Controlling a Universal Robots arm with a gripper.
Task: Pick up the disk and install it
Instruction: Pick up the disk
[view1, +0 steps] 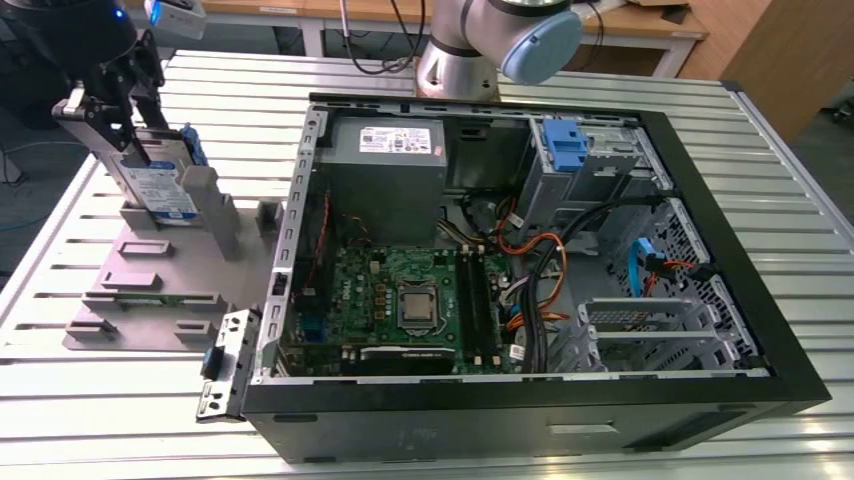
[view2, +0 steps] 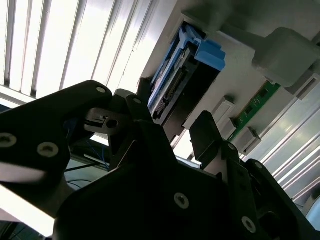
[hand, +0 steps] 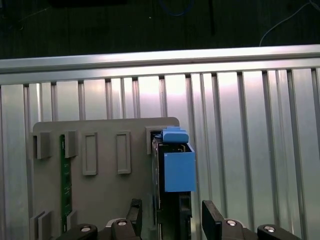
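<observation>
First wrist view — disk (hand: 178, 172) within gripper (hand: 173, 214)

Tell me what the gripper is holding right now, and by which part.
It cannot be told. The gripper sits astride the upper end of the disk, which stands upright in the grey fixture, but contact is not visible.

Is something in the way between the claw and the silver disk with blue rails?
No, nothing visible. The black claw is open with a finger on each side of the silver rectangular metal disk with blue rails, standing upright in its grey plastic holder.
</observation>
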